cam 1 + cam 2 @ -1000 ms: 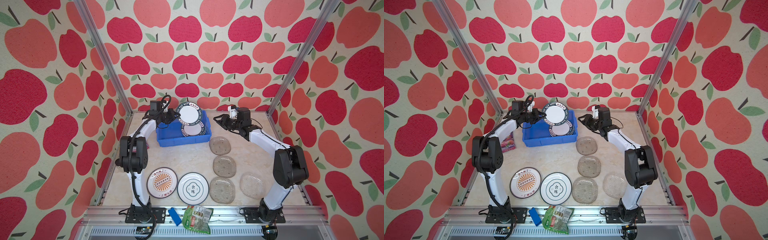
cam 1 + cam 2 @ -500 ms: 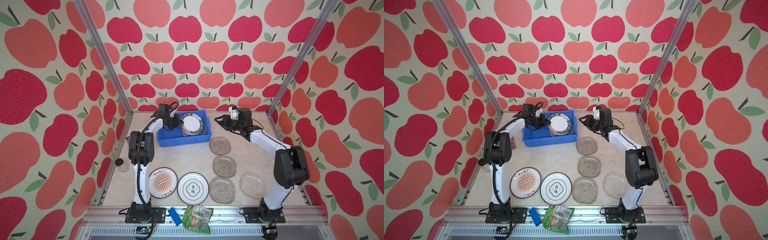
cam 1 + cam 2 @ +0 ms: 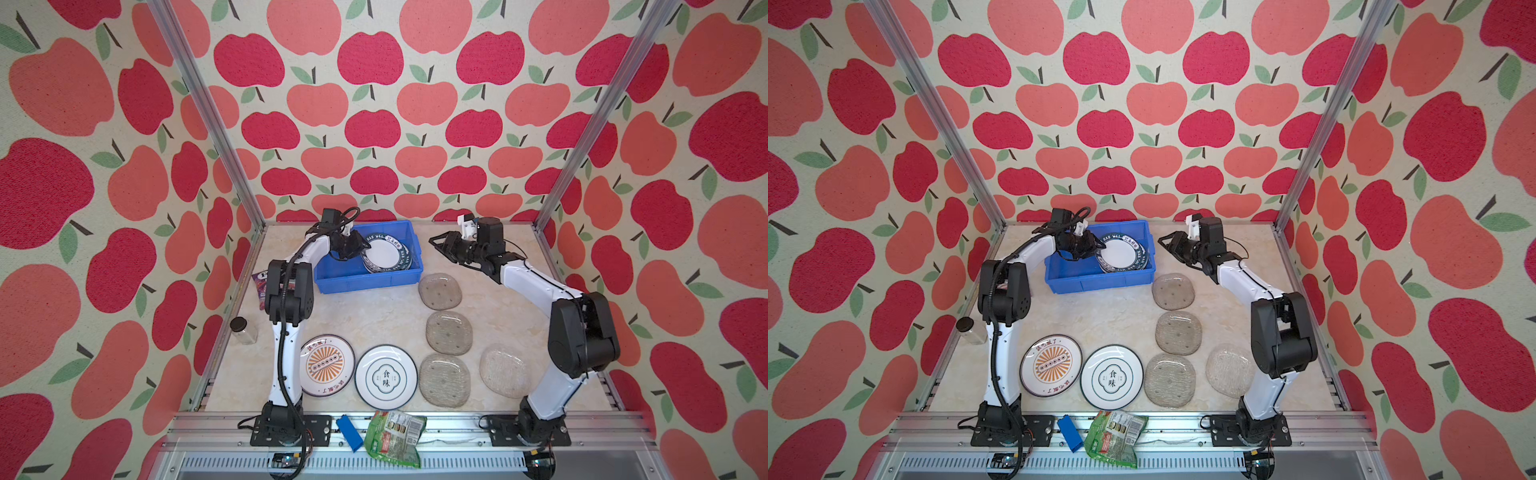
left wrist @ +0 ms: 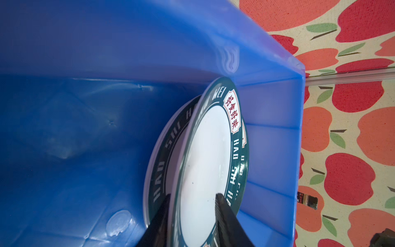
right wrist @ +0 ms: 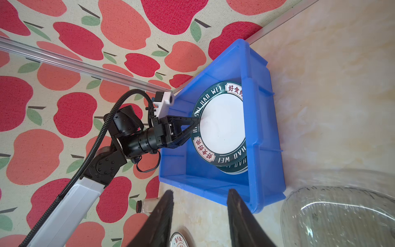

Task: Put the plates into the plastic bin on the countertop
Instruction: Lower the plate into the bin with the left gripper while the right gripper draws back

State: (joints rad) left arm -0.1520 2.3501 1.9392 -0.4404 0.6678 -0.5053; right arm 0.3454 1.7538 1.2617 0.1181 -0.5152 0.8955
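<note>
Left claw (image 3: 352,246), in both top views: parted within the shallow blue plastic bin (image 3: 365,286) at the cream marbled counter's (image 3: 374,320) back edge, astride the round white green-rimmed lettered plate (image 3: 384,255) leaning on stacked twins (image 3: 405,266) at the bin's right end. Right claw (image 3: 439,245): agape, empty, beside the bin. Left wrist view: fingers (image 4: 159,222) flanking that rim, gap showing, no pinch. Right wrist view: same slack straddle; clear textured glass plate (image 5: 342,218) on the counter near the bin's corner. Probably stiff, slick, chip-prone; likely best pinched across a raised rim.
</note>
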